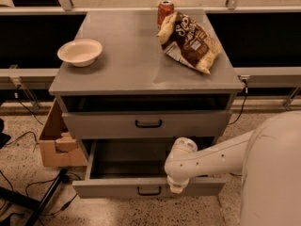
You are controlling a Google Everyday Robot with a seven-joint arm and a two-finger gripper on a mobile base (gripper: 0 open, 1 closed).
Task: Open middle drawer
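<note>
The grey cabinet (141, 69) has a shut upper drawer (94, 125) with a black bar handle. Below it the middle drawer (108, 188) is pulled well out. Its plain grey inside is bare and its black handle (149, 190) faces me. My white arm (211, 157) reaches in from the right. My gripper (175, 187) points down at the top edge of the open drawer's front, just right of the handle. Anything below the open drawer is hidden.
On the cabinet top stand a white bowl (80, 52), a brown chip bag (190, 41) and a red can (165, 9). An open cardboard box (56, 142) sits on the floor left of the cabinet, with cables and a dark stand leg (47, 197) near it.
</note>
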